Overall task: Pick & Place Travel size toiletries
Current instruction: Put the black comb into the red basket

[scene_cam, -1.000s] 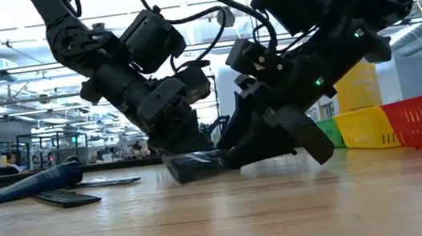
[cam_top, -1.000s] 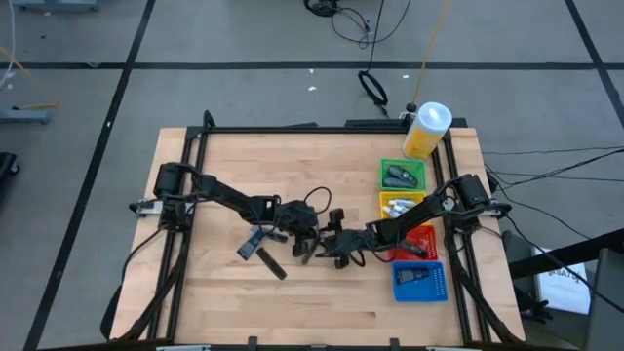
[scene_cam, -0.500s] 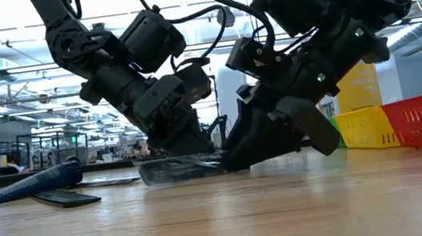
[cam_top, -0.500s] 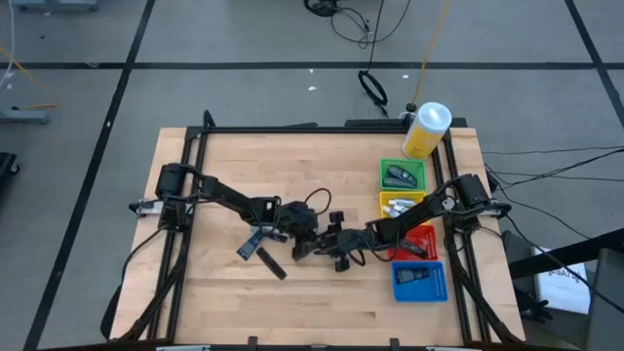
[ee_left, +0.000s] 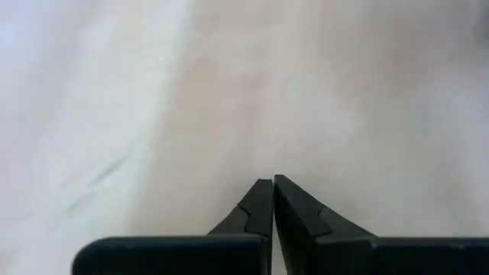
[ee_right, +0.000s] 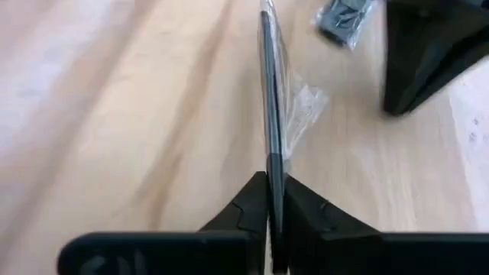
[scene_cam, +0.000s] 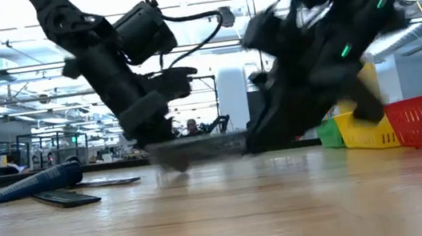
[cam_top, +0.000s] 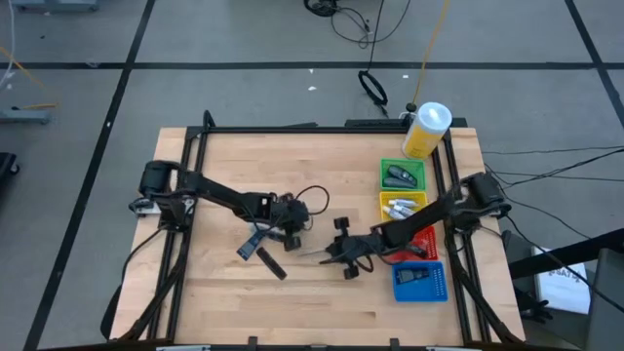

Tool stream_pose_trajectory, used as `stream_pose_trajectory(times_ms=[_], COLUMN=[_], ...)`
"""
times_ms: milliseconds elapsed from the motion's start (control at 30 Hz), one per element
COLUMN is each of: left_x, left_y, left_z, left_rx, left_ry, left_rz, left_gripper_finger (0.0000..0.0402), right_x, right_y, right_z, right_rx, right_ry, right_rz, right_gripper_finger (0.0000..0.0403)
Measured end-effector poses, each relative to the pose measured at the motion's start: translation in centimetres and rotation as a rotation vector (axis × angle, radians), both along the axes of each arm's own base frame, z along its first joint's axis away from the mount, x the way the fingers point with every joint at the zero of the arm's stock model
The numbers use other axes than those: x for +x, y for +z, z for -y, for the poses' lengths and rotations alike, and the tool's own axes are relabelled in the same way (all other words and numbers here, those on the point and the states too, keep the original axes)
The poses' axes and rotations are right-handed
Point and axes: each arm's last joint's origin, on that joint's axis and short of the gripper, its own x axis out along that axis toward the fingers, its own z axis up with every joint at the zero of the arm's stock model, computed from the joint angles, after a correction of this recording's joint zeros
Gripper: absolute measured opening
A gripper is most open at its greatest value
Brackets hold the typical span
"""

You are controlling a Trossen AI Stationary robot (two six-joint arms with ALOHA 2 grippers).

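Observation:
A thin, flat dark toiletry piece in clear wrap (ee_right: 269, 92) hangs just above mid-table (scene_cam: 198, 145), with my right gripper (ee_right: 273, 179) shut on it (cam_top: 336, 255). My left gripper (ee_left: 273, 183) is shut with nothing between its fingers and hovers just left of the piece (cam_top: 291, 239). A blue-grey pouch (cam_top: 253, 241) and a dark oblong piece (cam_top: 271, 263) lie flat on the wood left of centre. My right gripper pinches the flat piece's near end (ee_right: 273, 164) between its two fingers, which close on its two broad faces. The fingers come from the table's right, slanting down, in line with the piece. The piece sticks out toward the left, about level and clear of the table (scene_cam: 190, 146).
Along the right edge stand a green tray (cam_top: 387, 166) with a dark piece, a yellow tray (cam_top: 385, 200) with white tubes, a red tray (cam_top: 429, 234) and a blue tray (cam_top: 439, 288). A big yellow bottle (cam_top: 426, 130) stands at the far right corner.
My right gripper has taken hold of the flat piece and drawn it up and slightly toward the near right. The piece lay tilted with one end on the wood and now hangs level, clear of it. My left gripper has risen and pulled back toward the left.

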Motion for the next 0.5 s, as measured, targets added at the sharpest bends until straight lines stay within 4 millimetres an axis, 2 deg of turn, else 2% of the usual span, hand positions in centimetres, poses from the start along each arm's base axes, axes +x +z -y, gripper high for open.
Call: stream_pose_trajectory(times_ms=[167, 333, 500], left_x=[-0.8, -0.6, -0.2], left_y=[-0.4, -1.3, -1.1], left_z=[-0.2, 0.9, 2.2], left_rx=[0.162, 0.171, 0.132], left_ry=[0.187, 0.292, 0.269], left_rz=[-0.053, 0.065, 0.233], left_gripper_finger=[0.0015, 0.0015, 0.0015], right_x=[-3.8, -10.7, -18.1], right_y=[5.2, 10.0, 12.5], right_z=[-0.5, 0.3, 1.5], right_rx=[0.015, 0.153, 0.435], right_ry=[-0.036, -0.230, -0.528], right_rz=[-0.077, -0.231, -0.473], right_gripper_finger=[0.0007, 0.0013, 0.0005])
